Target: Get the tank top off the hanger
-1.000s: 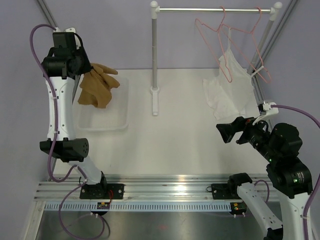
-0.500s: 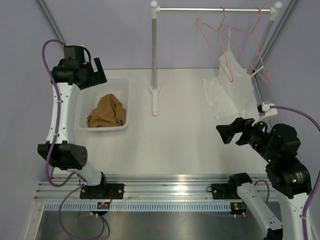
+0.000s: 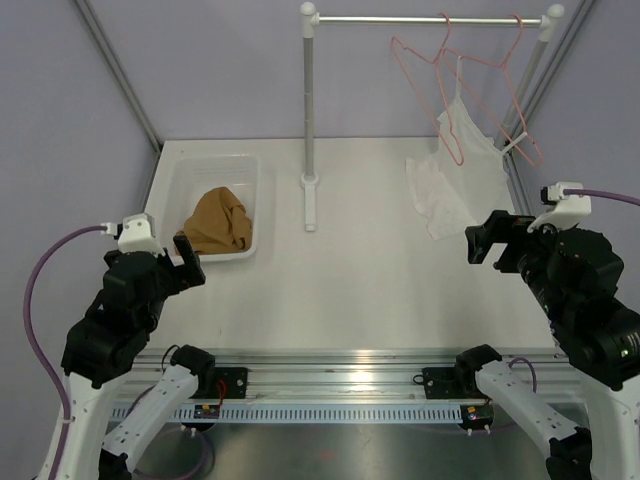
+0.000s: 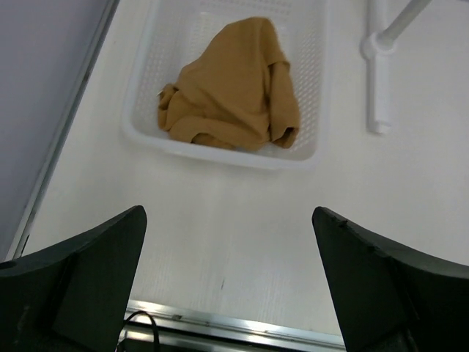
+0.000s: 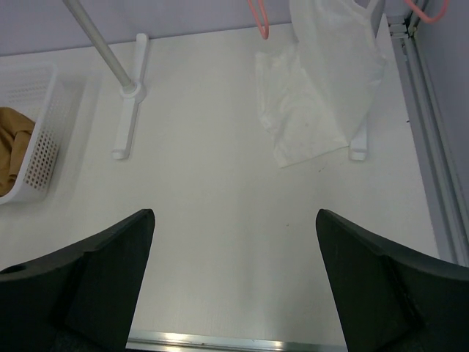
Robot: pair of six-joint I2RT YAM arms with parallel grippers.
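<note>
The tan-brown tank top (image 3: 217,222) lies crumpled in a white basket (image 3: 170,195) at the table's left. It also shows in the left wrist view (image 4: 234,84). Two pink hangers hang on the rail. The left hanger (image 3: 457,155) is bare, and the right one (image 3: 536,155) carries a white garment (image 3: 460,185). My left gripper (image 3: 188,258) is open and empty, in front of the basket near the table's front edge (image 4: 229,213). My right gripper (image 3: 483,242) is open and empty, in front of the white garment (image 5: 234,214).
The clothes rack has a horizontal rail (image 3: 430,19), a grey post (image 3: 309,100) and a white foot (image 3: 311,205) at the table's middle back. Its second foot (image 5: 357,150) stands at the right by the metal frame rail (image 5: 432,169).
The left gripper held the tank top above the basket, opened and dropped it in, then the arm drew back toward the front edge, still high over the table. The right arm rose slightly and shifted right.
</note>
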